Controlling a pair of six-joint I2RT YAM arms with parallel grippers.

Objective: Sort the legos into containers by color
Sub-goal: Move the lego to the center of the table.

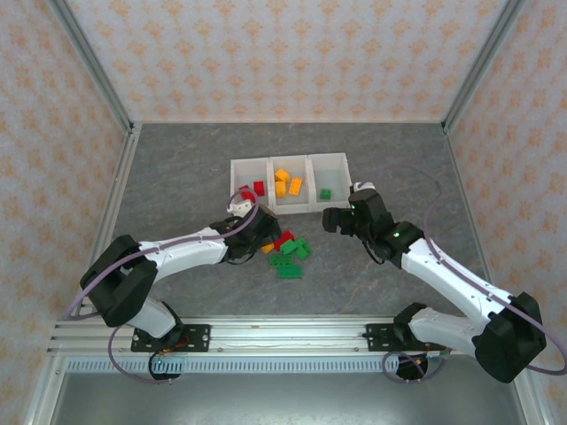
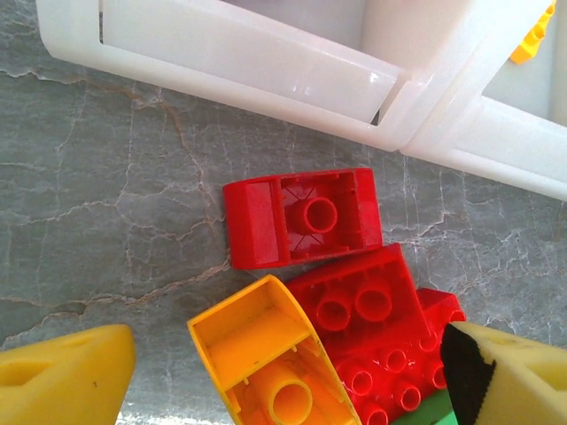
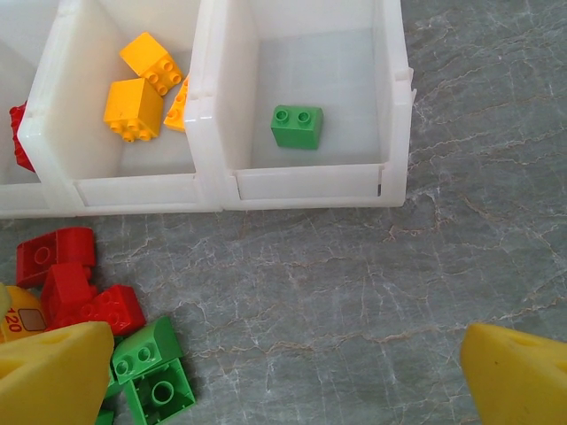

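The containers form one white tray (image 1: pixel 312 210) of three bins. Red legos (image 1: pixel 254 189) lie in its left bin, orange-yellow ones (image 1: pixel 286 183) in the middle, and one green brick (image 3: pixel 297 126) in the right. Loose red, orange and green legos (image 1: pixel 288 252) lie in a pile in front of the tray. My left gripper (image 2: pixel 283 381) hangs open over the pile's left side, an upturned orange brick (image 2: pixel 266 354) and red bricks (image 2: pixel 363 310) between its pads. My right gripper (image 3: pixel 283 376) is open over bare table, with green bricks (image 3: pixel 152 372) by its left pad.
Patterned walls with metal frame posts (image 1: pixel 93 66) close in the grey table (image 1: pixel 177 168) on three sides. A rail (image 1: pixel 283 336) runs along the near edge by the arm bases. Bare table lies right of the pile (image 3: pixel 354 292).
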